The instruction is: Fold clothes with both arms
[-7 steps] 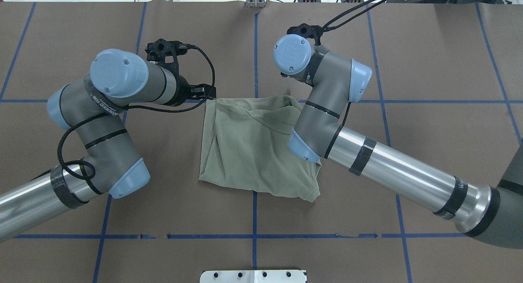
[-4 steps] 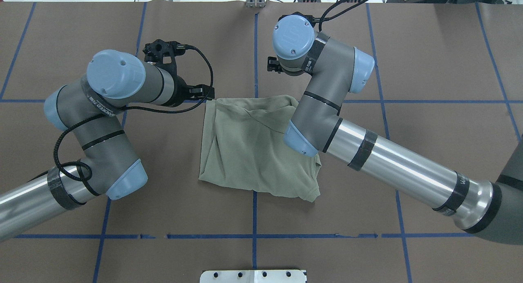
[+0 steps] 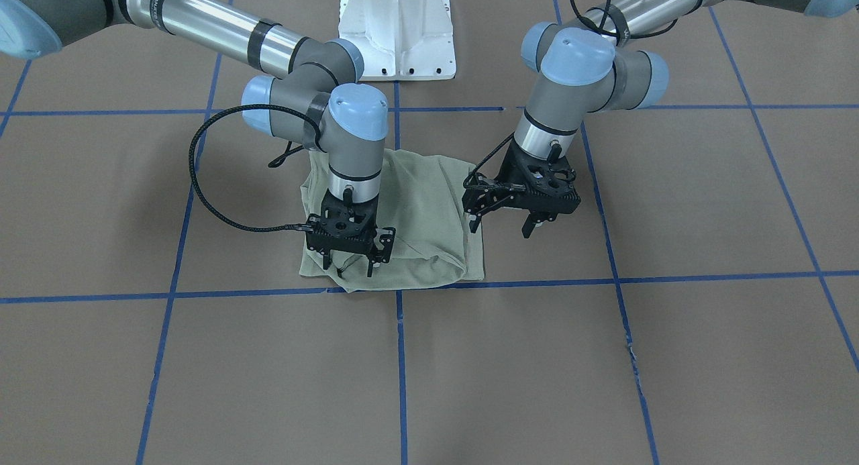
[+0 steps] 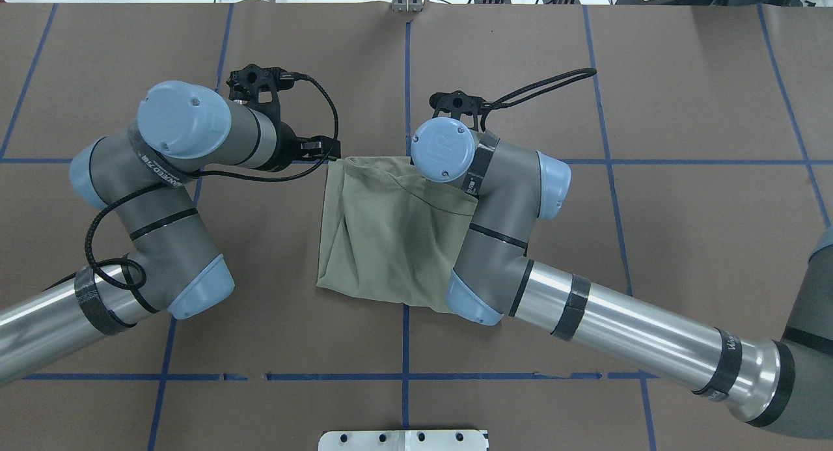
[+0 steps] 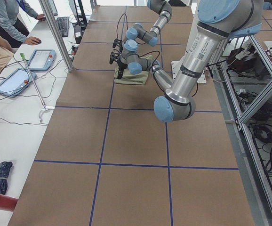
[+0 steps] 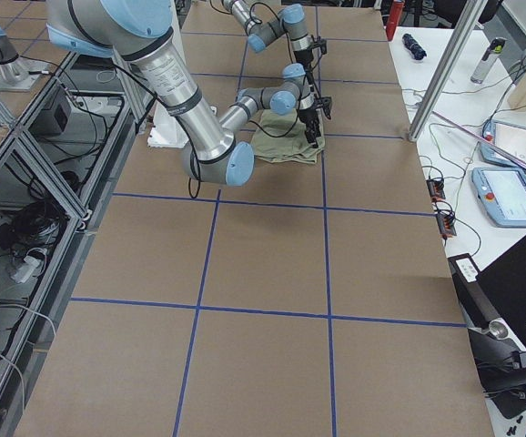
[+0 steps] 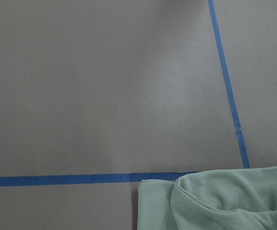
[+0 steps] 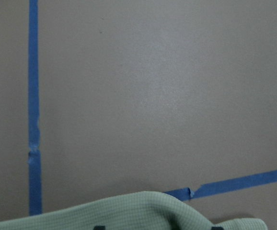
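The sage-green shirt lies folded into a rough rectangle on the brown table, also in the overhead view. My right gripper points straight down over the shirt's far edge, jaws open, fingertips at or just above the cloth. In the overhead view its wrist cap hides it. The shirt's edge fills the bottom of the right wrist view. My left gripper hovers open and empty just beside the shirt's far corner on my left. That corner shows in the left wrist view.
Blue tape lines divide the brown table into squares. The white pedestal base stands at the robot's side. Operators and tablets are beyond the table's far edge in the exterior left view, with cables along that edge.
My right wrist has swung leftward and back toward the robot, from beyond the shirt to over its far edge. The left arm has hardly moved. The shirt lies as before.
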{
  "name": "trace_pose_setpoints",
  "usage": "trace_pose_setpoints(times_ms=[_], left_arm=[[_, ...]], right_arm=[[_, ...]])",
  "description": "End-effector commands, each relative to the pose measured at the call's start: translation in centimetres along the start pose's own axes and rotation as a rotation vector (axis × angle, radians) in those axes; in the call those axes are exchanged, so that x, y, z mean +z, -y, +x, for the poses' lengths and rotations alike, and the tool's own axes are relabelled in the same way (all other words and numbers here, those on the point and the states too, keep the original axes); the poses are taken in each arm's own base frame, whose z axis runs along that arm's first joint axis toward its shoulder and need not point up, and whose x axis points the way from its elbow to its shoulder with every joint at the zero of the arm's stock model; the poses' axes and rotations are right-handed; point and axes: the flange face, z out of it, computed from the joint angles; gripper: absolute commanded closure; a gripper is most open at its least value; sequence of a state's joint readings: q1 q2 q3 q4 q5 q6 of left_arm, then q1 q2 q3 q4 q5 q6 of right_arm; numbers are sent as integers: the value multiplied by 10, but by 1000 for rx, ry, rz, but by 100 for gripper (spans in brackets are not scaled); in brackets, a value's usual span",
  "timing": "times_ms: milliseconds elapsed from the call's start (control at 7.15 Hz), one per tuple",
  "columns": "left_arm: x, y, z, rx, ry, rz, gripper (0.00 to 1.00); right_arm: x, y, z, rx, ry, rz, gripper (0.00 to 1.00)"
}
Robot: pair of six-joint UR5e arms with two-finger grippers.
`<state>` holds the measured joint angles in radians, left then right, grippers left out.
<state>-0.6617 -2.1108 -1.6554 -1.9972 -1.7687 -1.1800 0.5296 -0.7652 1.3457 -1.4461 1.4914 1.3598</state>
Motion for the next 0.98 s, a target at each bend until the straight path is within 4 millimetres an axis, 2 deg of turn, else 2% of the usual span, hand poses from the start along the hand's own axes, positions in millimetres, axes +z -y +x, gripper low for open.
trace_pose_setpoints(times_ms=[0,140,280,420,559,839], left_arm=[[0,0,0,-3,0,-1,0],[2,-1,0,-2,2,-3,0],[3,-1,-1,-4,6,-3,0],[4,-2,-1,-4,5,-4,0],[3,-1,-1,-4,5,-4,0],[3,-1,-1,-4,6,-3,0]], right_arm=[[-1,-3,4,-1,-5,3,30],[-10,-2,4,-1,-12,0,39],[-28,-1,5,-2,-24,-2,39],[-29,-2,9,-1,-25,-3,39],[-22,-5,16,5,-36,-6,45],[-23,-11,11,29,-27,-9,69]])
